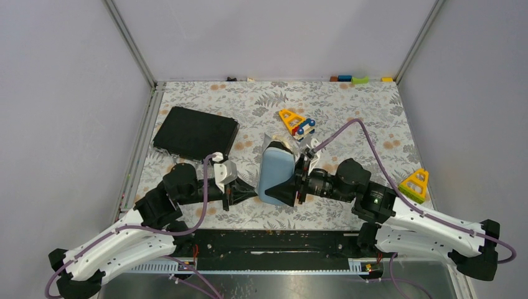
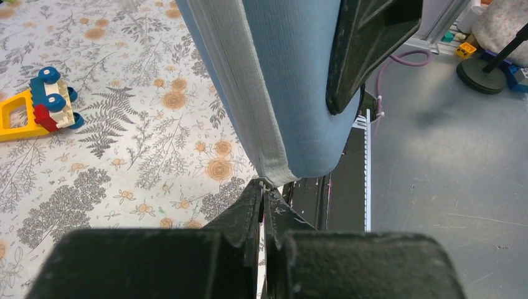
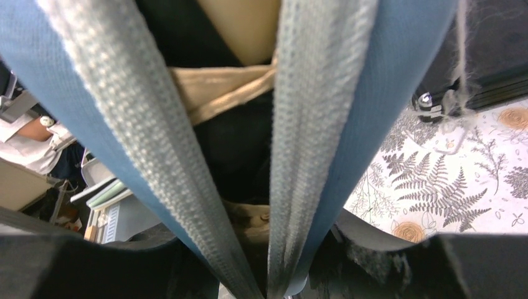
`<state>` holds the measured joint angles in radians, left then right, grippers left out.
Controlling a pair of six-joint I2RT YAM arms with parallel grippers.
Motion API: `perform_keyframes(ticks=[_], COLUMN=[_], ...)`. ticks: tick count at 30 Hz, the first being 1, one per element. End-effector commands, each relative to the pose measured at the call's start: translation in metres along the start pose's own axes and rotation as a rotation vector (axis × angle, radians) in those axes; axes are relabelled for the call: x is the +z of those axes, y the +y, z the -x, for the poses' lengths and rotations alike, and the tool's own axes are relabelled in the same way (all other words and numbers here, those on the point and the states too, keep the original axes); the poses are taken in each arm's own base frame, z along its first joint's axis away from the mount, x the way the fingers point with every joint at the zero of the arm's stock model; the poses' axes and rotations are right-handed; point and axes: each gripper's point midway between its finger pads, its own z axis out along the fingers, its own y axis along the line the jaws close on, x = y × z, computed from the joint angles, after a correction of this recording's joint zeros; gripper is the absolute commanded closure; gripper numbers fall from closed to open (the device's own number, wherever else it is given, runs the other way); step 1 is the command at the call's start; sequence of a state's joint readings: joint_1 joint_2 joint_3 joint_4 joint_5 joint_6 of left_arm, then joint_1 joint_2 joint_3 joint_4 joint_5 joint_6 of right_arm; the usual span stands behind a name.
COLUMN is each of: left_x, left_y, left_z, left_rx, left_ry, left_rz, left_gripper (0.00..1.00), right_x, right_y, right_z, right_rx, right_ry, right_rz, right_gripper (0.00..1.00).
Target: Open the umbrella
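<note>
At mid-table, left fingers (image 2: 254,205) seemingly nip the blue pouch (image 1: 274,171) at its zip end; right fingers (image 1: 297,185) clamp it, umbrella (image 3: 218,87) inside.

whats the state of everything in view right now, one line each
sleeve: zip open, held from both sides
umbrella: folded, inside the sleeve
left gripper: fingers shut on the sleeve's corner
right gripper: fingers shut on the sleeve
black case: closed, lying flat
</note>
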<state>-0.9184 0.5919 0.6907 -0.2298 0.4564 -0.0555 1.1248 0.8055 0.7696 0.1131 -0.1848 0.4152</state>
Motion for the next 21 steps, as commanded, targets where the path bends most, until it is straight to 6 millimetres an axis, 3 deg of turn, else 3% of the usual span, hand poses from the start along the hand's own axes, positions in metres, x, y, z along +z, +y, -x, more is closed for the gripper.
perform_keyframes(ticks=[1,21], left_x=[-0.017,-0.023], left_y=[0.037,0.050], left_z=[0.057,0.058], left_rx=[0.098,0.092], left_ry=[-0.175,-0.180], left_rz=[0.226,0.309], left_gripper=[1.00,1.00], right_x=[-0.015,-0.007], right_y=[0.030,0.021], right_z=[-0.039,-0.089], right_rx=[0.030,0.103], right_ry=[0.218,0.407], right_rz=[0.162,0.172], right_gripper=[1.00,1.00])
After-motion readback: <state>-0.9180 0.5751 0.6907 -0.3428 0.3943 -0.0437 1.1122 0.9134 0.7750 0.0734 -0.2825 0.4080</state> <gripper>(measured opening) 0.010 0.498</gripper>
